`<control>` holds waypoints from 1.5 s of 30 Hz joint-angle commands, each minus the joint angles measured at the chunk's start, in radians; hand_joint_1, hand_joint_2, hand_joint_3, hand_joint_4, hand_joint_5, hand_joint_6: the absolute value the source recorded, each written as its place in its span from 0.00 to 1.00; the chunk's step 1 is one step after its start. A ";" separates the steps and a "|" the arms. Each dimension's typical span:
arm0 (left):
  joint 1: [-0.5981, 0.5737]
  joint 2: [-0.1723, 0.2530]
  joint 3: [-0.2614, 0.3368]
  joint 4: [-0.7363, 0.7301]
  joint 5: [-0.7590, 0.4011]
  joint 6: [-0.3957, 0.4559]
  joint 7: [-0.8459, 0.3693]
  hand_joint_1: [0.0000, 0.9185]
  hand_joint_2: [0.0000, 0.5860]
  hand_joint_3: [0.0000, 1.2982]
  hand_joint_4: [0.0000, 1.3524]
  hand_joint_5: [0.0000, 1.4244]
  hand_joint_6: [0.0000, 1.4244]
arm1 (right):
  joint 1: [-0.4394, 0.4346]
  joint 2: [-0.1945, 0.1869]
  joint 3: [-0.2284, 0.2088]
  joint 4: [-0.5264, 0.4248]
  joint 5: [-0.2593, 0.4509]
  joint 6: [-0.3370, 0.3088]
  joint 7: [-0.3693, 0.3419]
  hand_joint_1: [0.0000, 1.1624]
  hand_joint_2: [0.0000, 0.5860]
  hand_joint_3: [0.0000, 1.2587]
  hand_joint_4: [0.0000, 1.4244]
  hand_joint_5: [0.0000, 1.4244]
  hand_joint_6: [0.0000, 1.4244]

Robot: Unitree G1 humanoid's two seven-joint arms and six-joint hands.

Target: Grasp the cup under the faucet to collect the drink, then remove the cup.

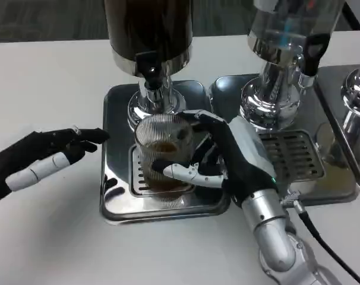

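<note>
White table (pixel 49 237): right hand (pixel 218 157) wrapped around cup (pixel 162 151) under faucet (pixel 151 74); left hand (pixel 46 157) empty, fingers spread.

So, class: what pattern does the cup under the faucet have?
Clear glass with fine vertical ribs, the cup shows best in the head view.

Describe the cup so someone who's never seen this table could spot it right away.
On the white table stand three drink dispensers; take the left one, with the dark tank. The cup sits on its drip tray, right under the faucet, gripped by the right hand. It is the only ribbed clear glass, with brown drink in it.
</note>
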 commanded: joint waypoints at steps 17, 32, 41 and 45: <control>-0.009 -0.021 -0.024 0.006 0.004 -0.025 -0.004 0.00 0.19 0.19 0.13 0.15 0.16 | 0.087 -0.014 -0.072 -0.173 0.019 -0.025 -0.031 0.71 0.29 0.47 0.50 0.64 0.78; -0.007 -0.034 -0.052 -0.014 0.003 -0.077 -0.010 0.00 0.19 0.19 0.13 0.15 0.16 | 0.150 -0.033 -0.116 -0.272 0.014 0.012 -0.028 0.74 0.25 0.49 0.51 0.65 0.81; 0.011 -0.043 -0.060 -0.054 -0.011 -0.135 -0.020 0.00 0.19 0.19 0.13 0.14 0.16 | 0.188 -0.042 -0.133 -0.332 0.013 0.033 -0.017 0.74 0.25 0.50 0.52 0.66 0.82; 0.020 -0.043 -0.062 -0.072 -0.018 -0.158 -0.024 0.00 0.19 0.19 0.13 0.14 0.16 | 0.207 -0.049 -0.138 -0.365 0.012 0.041 -0.012 0.74 0.24 0.50 0.52 0.66 0.82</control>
